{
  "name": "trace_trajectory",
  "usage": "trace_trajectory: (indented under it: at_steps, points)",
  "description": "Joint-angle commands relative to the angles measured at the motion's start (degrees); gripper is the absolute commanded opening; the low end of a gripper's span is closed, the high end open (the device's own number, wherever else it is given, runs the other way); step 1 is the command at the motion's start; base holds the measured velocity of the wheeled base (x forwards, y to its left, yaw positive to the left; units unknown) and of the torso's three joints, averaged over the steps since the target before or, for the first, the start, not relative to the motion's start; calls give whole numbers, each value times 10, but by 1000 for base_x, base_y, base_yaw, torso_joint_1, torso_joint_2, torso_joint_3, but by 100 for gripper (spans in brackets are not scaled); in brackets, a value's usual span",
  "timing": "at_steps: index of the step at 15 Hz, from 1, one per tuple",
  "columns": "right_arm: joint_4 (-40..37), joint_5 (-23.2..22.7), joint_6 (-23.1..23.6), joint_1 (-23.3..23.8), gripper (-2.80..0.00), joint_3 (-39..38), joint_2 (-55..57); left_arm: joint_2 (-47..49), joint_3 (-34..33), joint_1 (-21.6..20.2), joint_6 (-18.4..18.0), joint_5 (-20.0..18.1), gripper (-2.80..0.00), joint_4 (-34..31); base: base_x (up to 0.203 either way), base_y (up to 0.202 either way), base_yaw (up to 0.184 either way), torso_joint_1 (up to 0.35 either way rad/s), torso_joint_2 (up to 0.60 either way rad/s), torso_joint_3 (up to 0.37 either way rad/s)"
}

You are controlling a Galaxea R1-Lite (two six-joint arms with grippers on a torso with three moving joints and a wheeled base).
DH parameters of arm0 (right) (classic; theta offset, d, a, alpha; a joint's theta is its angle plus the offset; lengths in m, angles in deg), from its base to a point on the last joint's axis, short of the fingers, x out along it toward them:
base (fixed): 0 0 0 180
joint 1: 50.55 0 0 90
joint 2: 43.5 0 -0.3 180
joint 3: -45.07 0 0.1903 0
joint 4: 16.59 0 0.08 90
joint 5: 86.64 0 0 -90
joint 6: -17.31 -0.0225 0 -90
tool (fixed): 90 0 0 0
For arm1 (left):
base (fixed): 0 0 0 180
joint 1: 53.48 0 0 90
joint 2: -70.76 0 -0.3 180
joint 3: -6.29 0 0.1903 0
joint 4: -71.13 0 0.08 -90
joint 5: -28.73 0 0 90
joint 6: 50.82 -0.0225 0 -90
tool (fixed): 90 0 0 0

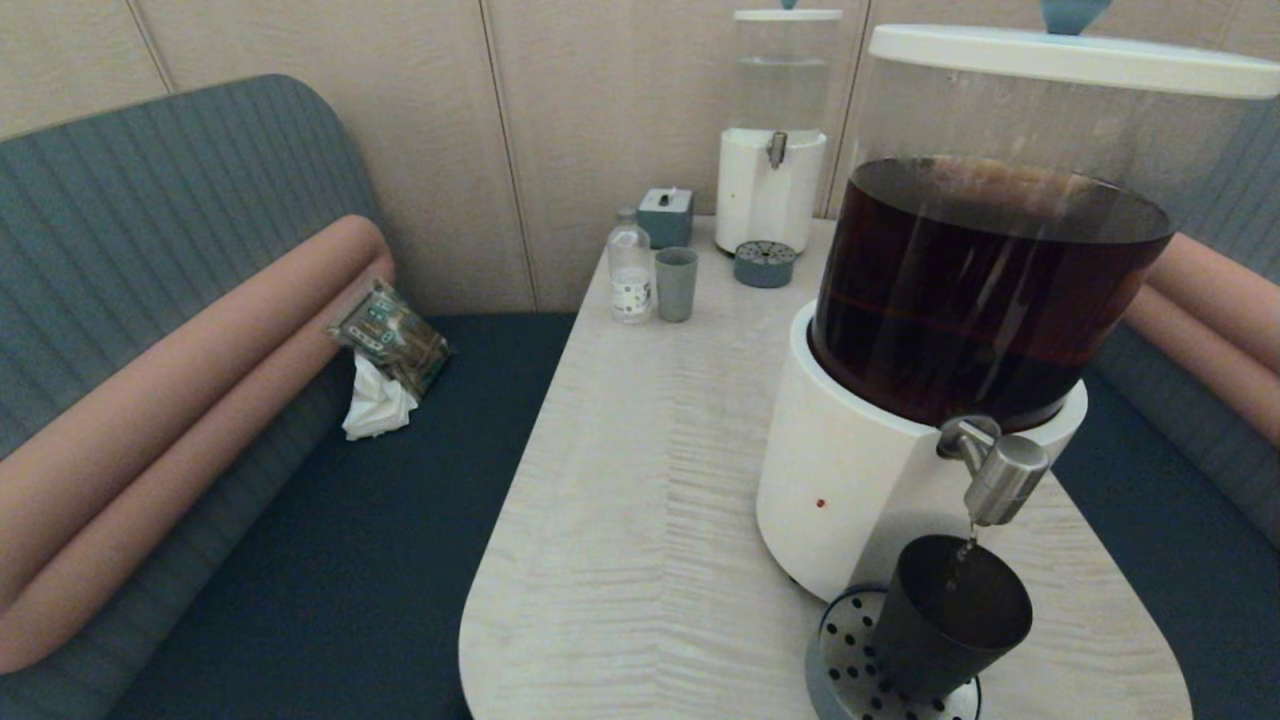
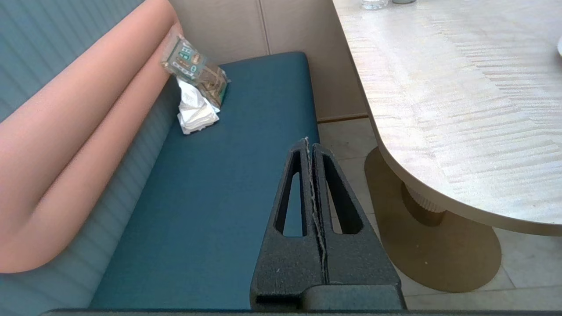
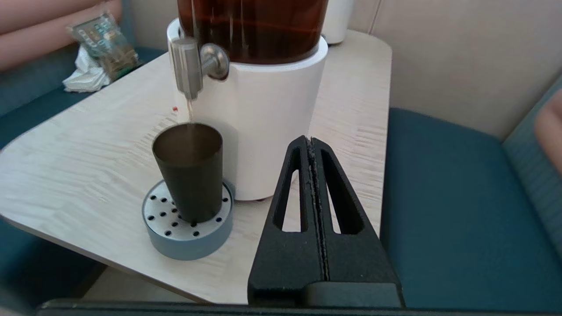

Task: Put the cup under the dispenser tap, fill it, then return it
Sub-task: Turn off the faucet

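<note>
cup [image 1: 945, 620] on the drip tray [image 1: 850, 670] under the tap [image 1: 1000, 470], a thin stream running into it.

left to right: packet [image 1: 392, 335] and tissue [image 1: 378, 405] on the bench; bottle [image 1: 630, 270], grey-green tumbler [image 1: 676, 284], small dispenser [image 1: 772, 150] at the table's [image 1: 640, 480] far end; big dispenser [image 1: 930, 330] just behind the cup. left gripper [image 2: 311, 145] closed, empty, over the bench; right gripper [image 3: 309, 142] closed, empty, off the table's edge, apart from the cup.

The left gripper [image 2: 311, 145] hangs low on the robot's left, off the table's near-left edge, its two black fingers [image 2: 293, 193] pressed flat together (nothing between them). The right gripper [image 3: 310, 142] sits off the table's near-right edge — fingers likewise closed tight, empty, pointing toward the far side.
</note>
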Motion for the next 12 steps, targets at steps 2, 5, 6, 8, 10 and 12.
trace_trajectory:
  at_steps: [2,5,6,8,10,12]
  points:
    - [36,27,4,0,-280,-58,-66,1,-23,-1,0,0,-280,1,0,0,0,0,0,0]
    - [116,76,21,-1,-280,-163,-107,0,-23,-1,0,0,-280,1,0,0,0,0,0,0]
    - [149,87,23,-1,-280,-204,-112,1,-23,0,0,0,-280,1,0,0,0,0,0,0]
    - [189,101,26,-1,-280,-263,-118,1,-23,-1,0,0,-280,1,0,0,0,0,0,0]
    - [204,106,29,-1,-280,-304,-120,0,-23,-1,0,0,-280,1,0,0,0,0,0,0]
    - [162,102,25,-1,-280,-304,-121,1,-23,0,0,0,-280,1,0,0,0,0,0,0]
